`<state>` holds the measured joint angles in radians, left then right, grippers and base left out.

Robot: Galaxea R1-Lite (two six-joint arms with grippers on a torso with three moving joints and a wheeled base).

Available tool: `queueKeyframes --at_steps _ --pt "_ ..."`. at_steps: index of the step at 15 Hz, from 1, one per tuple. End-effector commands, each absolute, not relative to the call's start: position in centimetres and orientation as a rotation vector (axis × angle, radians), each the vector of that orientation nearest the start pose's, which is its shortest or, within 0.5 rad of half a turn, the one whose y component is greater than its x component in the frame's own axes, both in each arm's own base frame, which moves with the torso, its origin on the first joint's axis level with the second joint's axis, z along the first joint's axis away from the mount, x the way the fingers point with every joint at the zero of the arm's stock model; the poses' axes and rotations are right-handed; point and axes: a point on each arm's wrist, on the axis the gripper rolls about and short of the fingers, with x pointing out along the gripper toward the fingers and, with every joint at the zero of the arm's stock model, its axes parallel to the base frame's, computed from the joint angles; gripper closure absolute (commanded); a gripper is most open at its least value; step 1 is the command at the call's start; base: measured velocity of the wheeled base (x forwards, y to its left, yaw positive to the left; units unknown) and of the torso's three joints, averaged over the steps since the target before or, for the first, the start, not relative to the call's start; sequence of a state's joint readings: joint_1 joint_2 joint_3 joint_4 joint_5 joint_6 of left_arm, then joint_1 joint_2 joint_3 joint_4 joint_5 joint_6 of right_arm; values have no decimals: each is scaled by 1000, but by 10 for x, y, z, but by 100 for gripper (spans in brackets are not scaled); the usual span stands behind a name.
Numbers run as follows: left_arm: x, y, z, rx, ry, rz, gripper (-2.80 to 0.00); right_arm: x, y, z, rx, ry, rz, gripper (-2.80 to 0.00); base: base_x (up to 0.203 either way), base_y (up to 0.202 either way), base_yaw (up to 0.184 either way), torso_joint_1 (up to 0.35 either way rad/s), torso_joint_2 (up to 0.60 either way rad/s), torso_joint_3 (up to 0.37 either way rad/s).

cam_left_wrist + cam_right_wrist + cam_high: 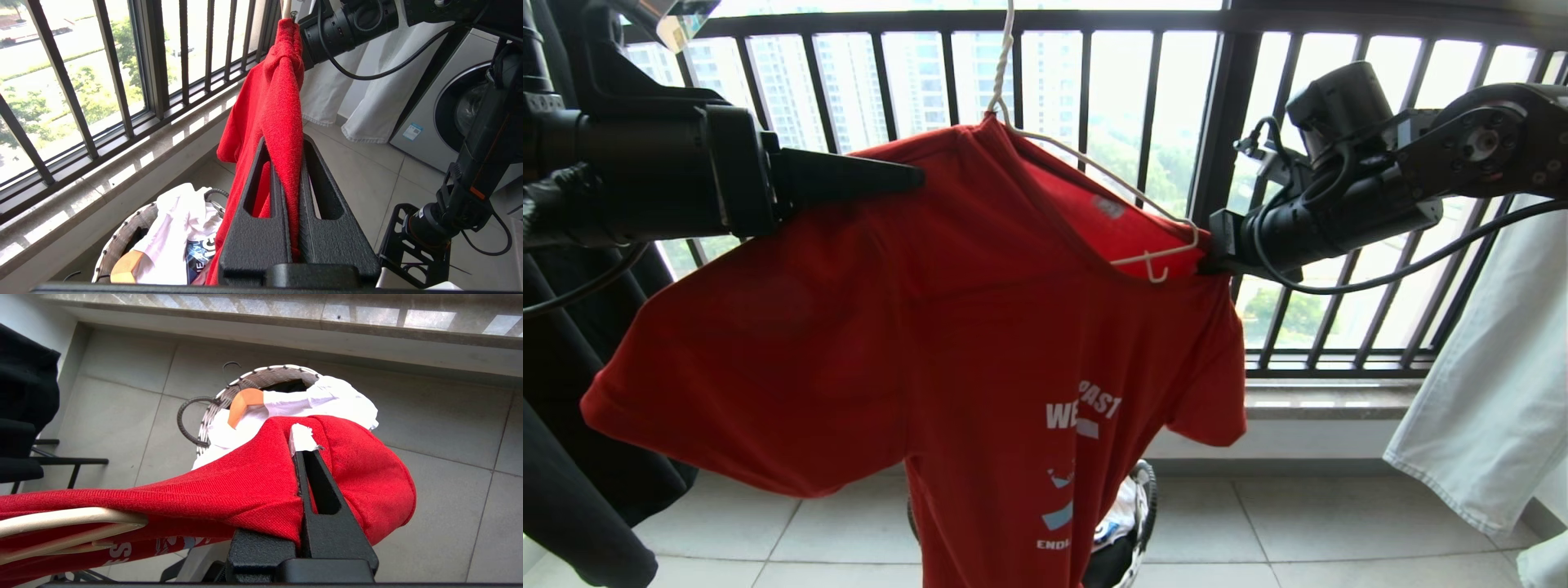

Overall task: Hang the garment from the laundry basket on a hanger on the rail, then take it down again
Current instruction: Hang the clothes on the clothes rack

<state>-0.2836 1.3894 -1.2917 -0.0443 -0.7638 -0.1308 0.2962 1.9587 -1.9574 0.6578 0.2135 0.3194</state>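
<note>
I see the garment [947, 327] hanging across the centre of the head frame, draped on the hanger [1094, 175], whose thin wire neck runs up out of the top edge of the frame. The rail itself is out of view. The hanger's right corner shows bare inside the open neckline, right of centre.

The left hand [882, 175] enters from the upper left. In the left wrist frame its 2 fingers [261, 228] are pressed together with a fold of the red fabric clamped between them. The right hand [1213, 249] enters from the upper right and meets the garment's right shoulder edge beside the hanger corner. In the right wrist frame its fingers [322, 522] are closed on the red cloth, with a small white tag at the tips.

The laundry basket [1145, 498] stands on the tiled floor at the lower centre, mostly hidden behind the garment's hem; white clothing and a wooden hanger end lie in it. The black railing [1086, 98] spans the background behind the garment. Dark clothing [572, 457] hangs along the left edge, pale trousers [1494, 367] along the right edge. Bare floor tiles lie open to the left and right of the basket.
</note>
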Motion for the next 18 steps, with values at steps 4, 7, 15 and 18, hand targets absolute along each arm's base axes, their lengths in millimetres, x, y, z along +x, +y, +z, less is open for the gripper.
queueKeyframes --at_steps 4,7,15,18 --pt "208 -76 349 -127 113 -1039 0 346 111 291 247 768 385 0 0 0 0 0 0 0" --pt "209 -76 349 -122 113 -1037 0 341 110 288 217 812 392 0 0 0 0 0 0 0" --pt "199 -74 334 -12 88 -1053 0 330 109 288 220 883 492 0 0 0 0 0 0 0" --pt "196 -74 330 40 68 -1059 0 333 110 285 219 897 491 0 0 0 0 0 0 0"
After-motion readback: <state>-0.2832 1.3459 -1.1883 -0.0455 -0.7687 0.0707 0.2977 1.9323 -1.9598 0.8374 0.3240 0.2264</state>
